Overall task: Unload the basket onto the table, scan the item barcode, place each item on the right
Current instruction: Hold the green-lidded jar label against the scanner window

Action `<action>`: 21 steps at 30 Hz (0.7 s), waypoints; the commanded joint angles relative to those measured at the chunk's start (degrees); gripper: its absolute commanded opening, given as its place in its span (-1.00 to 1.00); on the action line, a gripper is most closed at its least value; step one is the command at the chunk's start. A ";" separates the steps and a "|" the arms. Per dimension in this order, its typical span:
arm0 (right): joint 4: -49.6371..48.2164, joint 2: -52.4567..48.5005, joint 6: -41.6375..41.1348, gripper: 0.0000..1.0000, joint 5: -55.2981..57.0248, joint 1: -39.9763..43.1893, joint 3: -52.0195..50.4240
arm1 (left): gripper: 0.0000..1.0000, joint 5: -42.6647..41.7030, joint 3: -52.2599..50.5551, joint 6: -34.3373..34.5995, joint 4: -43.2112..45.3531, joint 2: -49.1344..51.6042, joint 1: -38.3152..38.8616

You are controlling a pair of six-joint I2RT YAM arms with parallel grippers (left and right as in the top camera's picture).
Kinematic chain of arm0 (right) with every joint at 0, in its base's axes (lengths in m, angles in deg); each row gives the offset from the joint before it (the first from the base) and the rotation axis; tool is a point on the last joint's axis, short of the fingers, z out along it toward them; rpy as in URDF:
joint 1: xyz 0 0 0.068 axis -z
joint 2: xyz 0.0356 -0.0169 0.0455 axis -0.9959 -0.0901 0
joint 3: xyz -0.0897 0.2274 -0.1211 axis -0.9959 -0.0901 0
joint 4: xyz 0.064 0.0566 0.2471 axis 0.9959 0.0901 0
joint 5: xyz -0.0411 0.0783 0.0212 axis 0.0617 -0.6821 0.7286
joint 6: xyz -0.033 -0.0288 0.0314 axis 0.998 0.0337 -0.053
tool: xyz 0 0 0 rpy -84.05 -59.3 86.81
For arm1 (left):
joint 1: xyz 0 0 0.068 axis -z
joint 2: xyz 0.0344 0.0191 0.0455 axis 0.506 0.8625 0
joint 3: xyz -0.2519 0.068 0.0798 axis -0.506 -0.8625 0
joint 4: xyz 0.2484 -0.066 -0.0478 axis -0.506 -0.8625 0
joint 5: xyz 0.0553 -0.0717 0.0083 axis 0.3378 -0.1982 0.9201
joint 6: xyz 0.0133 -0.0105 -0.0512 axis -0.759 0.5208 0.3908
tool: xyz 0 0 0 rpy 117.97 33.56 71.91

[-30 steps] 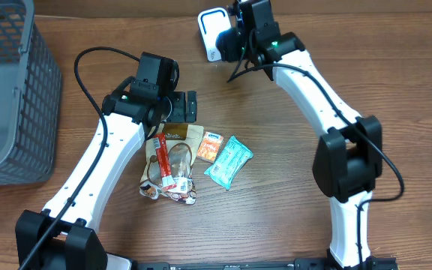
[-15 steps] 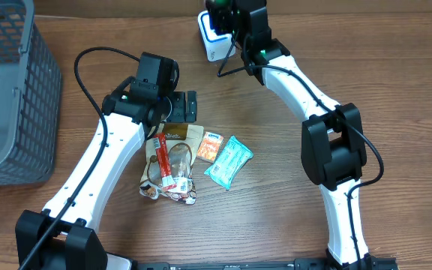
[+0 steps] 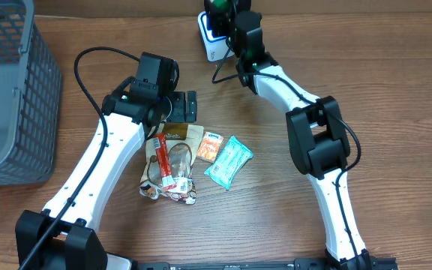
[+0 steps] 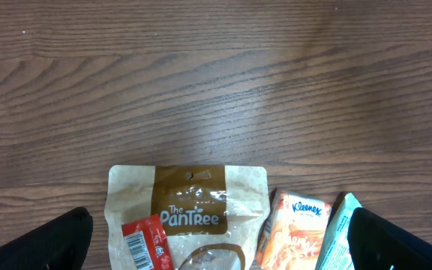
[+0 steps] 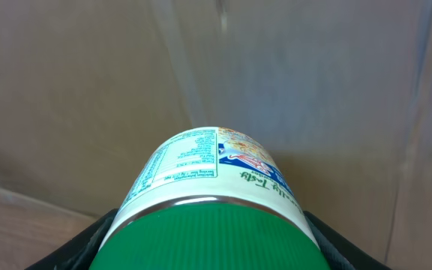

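2 grippers: right gripper is clasping jar at 12 o'clock by scanner; left gripper is hanging released. Jar's barcode likely needs turning toward scanner.

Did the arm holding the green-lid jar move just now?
Yes. Seen from overhead, the right jaws, holding the green-lidded jar, swung toward the top of the view: from beside the white scanner to over its far end.

jar btm cut off, label txt too small | scanner part hidden | basket cropped L
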 commanded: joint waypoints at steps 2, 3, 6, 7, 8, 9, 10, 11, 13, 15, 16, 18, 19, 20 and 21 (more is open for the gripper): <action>-1.42 0.24 -0.46 -0.93 0.00 -0.17 0.94 | 1.00 -0.42 0.70 0.59 -0.02 -0.46 0.04; -1.38 0.22 -1.25 -0.92 0.00 -0.17 0.94 | 0.99 -0.42 0.70 0.59 -0.02 -0.46 0.04; -1.68 0.22 -3.34 -0.93 -0.35 -0.17 0.94 | 1.00 -0.42 0.70 0.61 -0.02 -0.46 0.04; -1.70 0.22 -3.63 -0.93 -0.35 -0.17 0.94 | 1.00 -0.42 0.70 0.61 -0.02 -0.46 0.04; -1.81 0.22 -3.72 -0.93 -0.33 -0.17 0.94 | 1.00 -0.42 0.70 0.59 -0.02 -0.46 0.04; -1.92 0.22 -3.72 -0.92 -0.33 -0.17 0.94 | 0.99 -0.42 0.70 0.59 -0.02 -0.46 0.04; -2.12 0.22 -3.74 -0.93 -0.33 -0.17 0.94 | 1.00 -0.42 0.70 0.59 -0.02 -0.46 0.04; -2.69 0.24 -4.26 -0.93 -0.33 -0.13 0.94 | 0.99 -0.42 0.70 0.61 -0.02 -0.46 0.04; -4.57 1.05 -6.12 -0.93 -0.83 0.02 0.94 | 1.00 -0.42 0.70 0.61 -0.02 -0.46 0.04; -5.22 3.15 -6.25 -0.93 -1.95 0.17 0.94 | 1.00 -0.42 0.70 0.59 -0.02 -0.46 0.04; -5.11 4.35 -6.25 -0.93 -1.86 0.22 0.94 | 0.99 -0.42 0.70 0.59 -0.02 -0.46 0.04; -4.00 7.06 -6.23 -0.93 -1.86 0.35 0.94 | 1.00 -0.42 0.70 0.59 -0.02 -0.46 0.04; -2.64 8.68 -6.25 -0.93 -1.90 0.39 0.94 | 0.99 -0.42 0.70 0.59 -0.02 -0.46 0.04; -0.94 10.43 -6.23 -0.93 -1.90 0.46 0.94 | 0.99 -0.42 0.70 0.59 -0.02 -0.46 0.04; 1.07 12.26 -6.21 -0.93 -1.86 0.48 0.94 | 1.00 -0.42 0.70 0.59 -0.02 -0.46 0.04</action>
